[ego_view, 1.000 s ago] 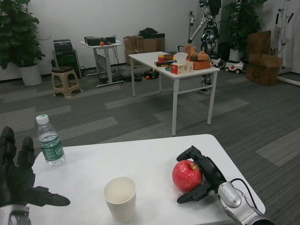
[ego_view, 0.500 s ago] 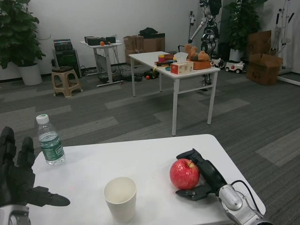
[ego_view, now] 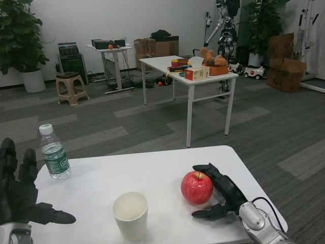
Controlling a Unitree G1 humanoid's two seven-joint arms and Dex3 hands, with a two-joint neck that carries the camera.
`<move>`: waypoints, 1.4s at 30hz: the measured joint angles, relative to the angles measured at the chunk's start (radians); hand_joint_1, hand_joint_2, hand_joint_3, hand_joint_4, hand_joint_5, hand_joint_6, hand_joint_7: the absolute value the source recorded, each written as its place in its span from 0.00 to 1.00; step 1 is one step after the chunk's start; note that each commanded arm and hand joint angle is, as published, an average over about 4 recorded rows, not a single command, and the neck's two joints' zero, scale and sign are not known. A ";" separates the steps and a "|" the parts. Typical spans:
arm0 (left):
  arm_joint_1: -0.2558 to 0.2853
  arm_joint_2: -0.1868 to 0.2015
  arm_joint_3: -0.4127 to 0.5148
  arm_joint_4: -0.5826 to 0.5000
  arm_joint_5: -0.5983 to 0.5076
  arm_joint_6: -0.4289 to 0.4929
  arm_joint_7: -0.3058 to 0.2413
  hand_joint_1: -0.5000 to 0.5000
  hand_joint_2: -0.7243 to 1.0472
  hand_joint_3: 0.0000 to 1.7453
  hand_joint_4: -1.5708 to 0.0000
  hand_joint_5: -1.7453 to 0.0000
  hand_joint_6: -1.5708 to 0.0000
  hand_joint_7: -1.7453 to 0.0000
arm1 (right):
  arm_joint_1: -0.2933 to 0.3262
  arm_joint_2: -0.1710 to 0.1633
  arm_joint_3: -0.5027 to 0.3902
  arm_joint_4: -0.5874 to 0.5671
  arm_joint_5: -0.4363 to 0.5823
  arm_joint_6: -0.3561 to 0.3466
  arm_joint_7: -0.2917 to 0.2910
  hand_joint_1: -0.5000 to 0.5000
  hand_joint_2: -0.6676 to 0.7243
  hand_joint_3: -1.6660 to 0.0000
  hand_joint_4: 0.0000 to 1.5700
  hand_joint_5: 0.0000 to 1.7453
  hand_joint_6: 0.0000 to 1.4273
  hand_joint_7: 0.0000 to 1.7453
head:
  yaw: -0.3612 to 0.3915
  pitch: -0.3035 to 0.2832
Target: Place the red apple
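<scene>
The red apple (ego_view: 197, 187) stands on the white table (ego_view: 157, 173), right of centre. My right hand (ego_view: 219, 193) lies just to its right with the fingers spread around it. The upper fingers reach toward the apple's top and the thumb lies low on the table; whether any of them still touches the fruit I cannot tell. It does not grip the apple. My left hand (ego_view: 20, 195) waits at the table's left edge, fingers apart and holding nothing.
A white paper cup (ego_view: 130, 215) stands upright near the front, left of the apple. A water bottle (ego_view: 54, 152) with a green label stands at the back left. The table's right edge lies close behind my right hand.
My right hand has loosened from the apple and drawn back to the right. The apple has shifted slightly left and now rests on the table. The left hand has not moved.
</scene>
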 measured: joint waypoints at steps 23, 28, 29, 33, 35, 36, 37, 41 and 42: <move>0.007 0.006 0.000 -0.004 -0.014 -0.001 0.000 0.07 0.10 0.05 0.88 0.94 1.00 1.00 | 0.102 0.044 -0.213 -0.215 0.065 0.005 -0.052 0.02 0.85 1.00 0.00 0.00 0.00 0.04 | 0.003 -0.001; 0.006 0.014 0.000 -0.003 -0.018 -0.001 0.000 0.07 0.10 0.05 0.88 0.94 1.00 1.00 | 0.129 0.062 -0.285 -0.382 0.137 -0.003 -0.133 0.02 0.85 1.00 0.00 0.00 0.00 0.04 | 0.000 0.000; 0.006 0.016 0.000 -0.003 -0.018 -0.001 0.000 0.07 0.10 0.05 0.88 0.94 1.00 1.00 | 0.132 0.061 -0.295 -0.414 0.144 -0.003 -0.143 0.02 0.84 1.00 0.00 0.00 0.00 0.04 | 0.001 0.001; 0.006 0.018 0.000 -0.003 -0.019 -0.001 0.000 0.07 0.10 0.05 0.88 0.94 1.00 1.00 | 0.144 0.054 -0.320 -0.517 0.155 0.000 -0.167 0.04 0.82 0.98 0.00 0.00 0.00 0.04 | -0.001 0.006; 0.006 0.018 0.000 -0.003 -0.019 -0.001 0.000 0.07 0.10 0.05 0.88 0.94 1.00 1.00 | 0.147 0.046 -0.330 -0.560 0.160 0.000 -0.175 0.04 0.82 1.00 0.00 0.00 0.00 0.04 | 0.000 0.009; 0.006 0.018 0.000 -0.003 -0.019 -0.001 0.000 0.07 0.10 0.05 0.88 0.94 1.00 1.00 | 0.148 0.041 -0.334 -0.578 0.163 0.000 -0.178 0.04 0.81 1.00 0.00 0.00 0.00 0.04 | 0.000 0.011; 0.006 0.019 0.000 -0.003 -0.019 -0.001 0.000 0.07 0.11 0.05 0.88 0.94 1.00 1.00 | 0.148 0.035 -0.337 -0.593 0.165 0.000 -0.180 0.04 0.80 1.00 0.00 0.00 0.00 0.04 | 0.000 0.013; 0.006 0.022 0.004 -0.003 -0.019 -0.001 0.000 0.07 0.12 0.05 0.88 0.94 1.00 1.00 | 0.148 0.017 -0.339 -0.648 0.179 0.005 -0.183 0.04 0.77 1.00 0.00 0.00 0.00 0.04 | 0.001 0.017; 0.006 0.023 0.007 -0.003 -0.019 -0.001 0.000 0.07 0.14 0.05 0.88 0.94 1.00 1.00 | 0.147 0.013 -0.339 -0.656 0.183 0.007 -0.184 0.04 0.76 1.00 0.00 0.00 0.00 0.04 | 0.002 0.016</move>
